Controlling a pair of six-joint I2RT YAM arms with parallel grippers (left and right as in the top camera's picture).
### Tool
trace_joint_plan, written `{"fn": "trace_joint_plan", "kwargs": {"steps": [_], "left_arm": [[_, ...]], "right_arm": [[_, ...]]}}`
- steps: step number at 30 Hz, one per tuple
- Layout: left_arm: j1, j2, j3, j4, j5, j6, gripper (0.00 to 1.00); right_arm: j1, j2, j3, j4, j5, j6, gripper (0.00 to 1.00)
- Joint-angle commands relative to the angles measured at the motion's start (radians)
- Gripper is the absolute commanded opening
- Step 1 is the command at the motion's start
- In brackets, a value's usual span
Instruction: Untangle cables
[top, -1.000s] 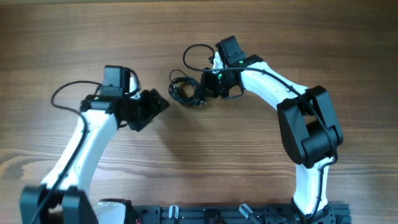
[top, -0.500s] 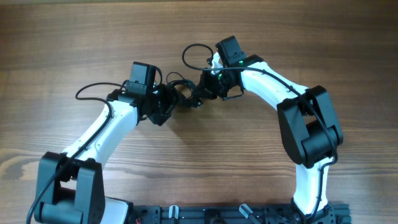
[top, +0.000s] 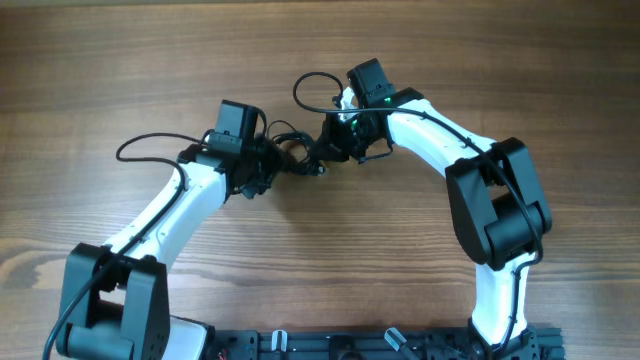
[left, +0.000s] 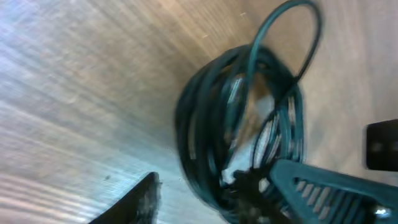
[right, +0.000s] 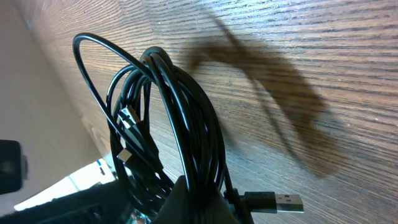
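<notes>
The cables (top: 290, 148) are a small black tangle held up above the wood between my two grippers. My right gripper (top: 322, 152) is shut on the right side of the cables. In the right wrist view the cables (right: 168, 106) stand up in loops from the right gripper (right: 193, 196), with a USB plug (right: 280, 201) sticking out beside it. My left gripper (top: 268, 165) is at the left side of the tangle. In the left wrist view the cables (left: 242, 118) form a coil, and the left gripper (left: 214, 177) is open with its fingers either side of the coil's lower part.
The table is bare wood (top: 120, 60). A thicker arm cable (top: 150, 145) loops out left of the left wrist, and another (top: 312, 82) loops behind the right wrist. The arm bases and a black rail (top: 380, 345) sit at the front edge.
My left arm has swung right from open table up to the tangle, then edged slightly closer. The right gripper and the cables have stayed in place.
</notes>
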Motion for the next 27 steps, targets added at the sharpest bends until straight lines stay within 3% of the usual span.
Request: {"fn": "trace_joint_plan", "kwargs": {"steps": [1,5,12,18,27], "left_arm": [[-0.026,0.010,0.001,-0.021,-0.019,-0.006,0.49],[-0.044,0.010,-0.023,0.007,-0.021,-0.006,0.48],[-0.045,0.011,-0.024,0.002,-0.153,0.010,0.28],[-0.047,0.011,-0.024,-0.002,-0.060,0.008,0.37],[-0.076,0.034,-0.024,0.007,-0.072,-0.006,0.41]], "right_arm": [[0.006,0.021,-0.001,0.001,-0.039,0.006,0.05],[0.006,0.021,-0.001,0.000,-0.042,0.005,0.04],[0.006,0.021,-0.001,0.000,-0.042,0.005,0.04],[0.006,0.021,-0.001,-0.003,-0.042,0.003,0.04],[0.006,0.021,-0.001,-0.004,-0.042,0.003,0.04]]}}
